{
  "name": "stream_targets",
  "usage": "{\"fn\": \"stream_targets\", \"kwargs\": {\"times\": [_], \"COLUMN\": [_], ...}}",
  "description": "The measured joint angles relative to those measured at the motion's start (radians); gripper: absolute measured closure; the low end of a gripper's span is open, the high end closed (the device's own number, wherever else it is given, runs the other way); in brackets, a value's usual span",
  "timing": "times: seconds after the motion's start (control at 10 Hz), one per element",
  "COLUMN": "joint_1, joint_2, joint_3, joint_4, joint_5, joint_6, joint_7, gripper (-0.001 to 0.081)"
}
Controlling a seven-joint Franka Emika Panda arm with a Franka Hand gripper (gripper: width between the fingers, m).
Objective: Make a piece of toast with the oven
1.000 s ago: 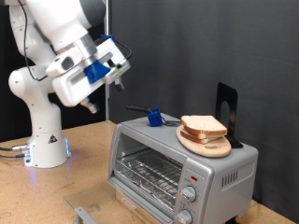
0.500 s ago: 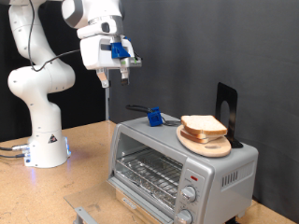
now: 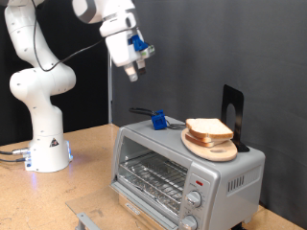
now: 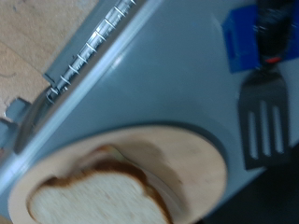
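On top of the oven [image 3: 187, 170], toward the exterior view's right, a round wooden plate [image 3: 210, 146] carries the piece of toast [image 3: 208, 128], a pale slice with a tan-brown crust that appears to lie stacked on a second slice. The wrist view shows the same slice [image 4: 89, 203] near the edge of the plate [image 4: 187, 159], resting on the oven's flat grey roof [image 4: 159, 65]. Beside the plate, toward the exterior view's left, a dark slotted spatula [image 3: 146, 113] lies on the roof with a blue block [image 3: 157, 120] at its handle; in the wrist view the spatula blade [image 4: 266, 121] and the blue block [image 4: 245, 39] sit just beside the plate. The oven's glass door is folded down open, with the wire rack [image 3: 152, 174] visible inside, and two round knobs [image 3: 193, 211] and a red mark [image 3: 199, 180] on its front panel. A black upright stand [image 3: 233, 115] rises behind the plate. The oven stands on a pale wooden table [image 3: 86, 163], against a dark curtain backdrop [image 3: 240, 48]. The gripper [image 3: 135, 73] hangs high in the air, well apart from the oven and up toward the exterior view's left of it, nothing visible between its fingers; how far they are parted I cannot tell. The white arm's base [image 3: 45, 144] stands on the table at the exterior view's left.
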Motion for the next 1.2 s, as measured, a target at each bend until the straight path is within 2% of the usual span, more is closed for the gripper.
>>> {"fn": "stream_targets", "kwargs": {"times": [0.3, 0.5, 0.7, 0.8, 1.0, 1.2], "joint_1": [0.015, 0.013, 0.004, 0.006, 0.007, 0.008], "joint_2": [-0.083, -0.121, -0.126, -0.125, -0.116, -0.083], "joint_3": [0.07, 0.133, 0.146, 0.145, 0.145, 0.145], "joint_4": [-0.026, -0.054, -0.063, -0.07, -0.121, -0.154], "joint_5": [-0.007, -0.02, -0.019, -0.016, -0.013, -0.009], "joint_6": [-0.006, -0.062, -0.069, -0.047, 0.041, 0.081], "joint_7": [0.039, 0.134, 0.153, 0.135, 0.124, 0.124], "gripper": [-0.0002, -0.0002, -0.0002, -0.0002, -0.0002, -0.0002]}}
